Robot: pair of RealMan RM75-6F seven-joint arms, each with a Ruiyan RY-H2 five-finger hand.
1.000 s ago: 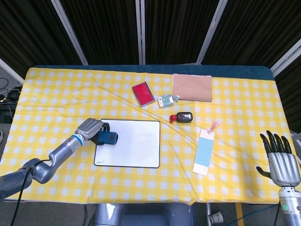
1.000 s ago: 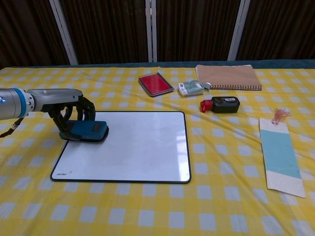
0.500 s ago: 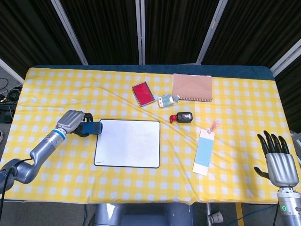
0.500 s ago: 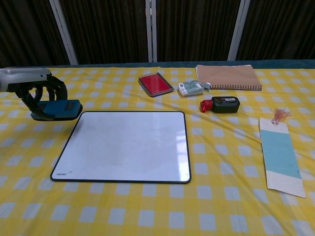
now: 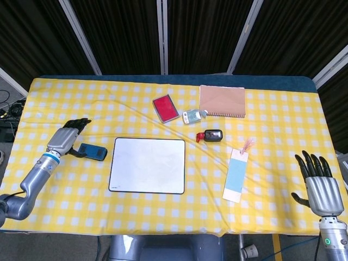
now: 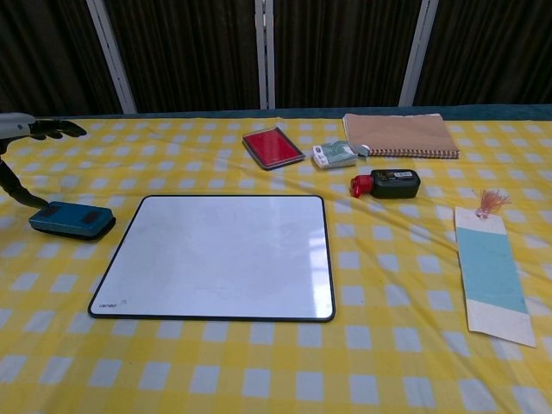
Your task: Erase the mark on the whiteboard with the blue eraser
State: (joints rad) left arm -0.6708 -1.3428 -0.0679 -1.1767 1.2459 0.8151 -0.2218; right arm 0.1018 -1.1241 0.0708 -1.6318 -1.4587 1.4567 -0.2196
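The whiteboard [image 5: 148,165] [image 6: 220,254] lies flat on the yellow checked cloth, its surface plain white with no mark that I can see. The blue eraser [image 5: 92,151] [image 6: 72,220] rests on the cloth just left of the board, apart from it. My left hand [image 5: 66,140] [image 6: 26,131] hovers over the eraser's left end with fingers spread, holding nothing. My right hand [image 5: 319,185] stands at the table's front right corner, fingers spread and level, empty; the chest view does not show it.
Behind the board lie a red pad [image 5: 165,108] [image 6: 272,147], a small folded packet [image 5: 194,116], a brown notebook [image 5: 222,100] [image 6: 399,135] and a black bottle with a red cap [image 5: 210,135] [image 6: 385,183]. A blue-and-white bookmark with a tassel [image 5: 237,174] [image 6: 490,269] lies at the right.
My left hand carried the eraser off the board's left edge, set it on the cloth and let go, then opened and drew back left. The right hand barely moved.
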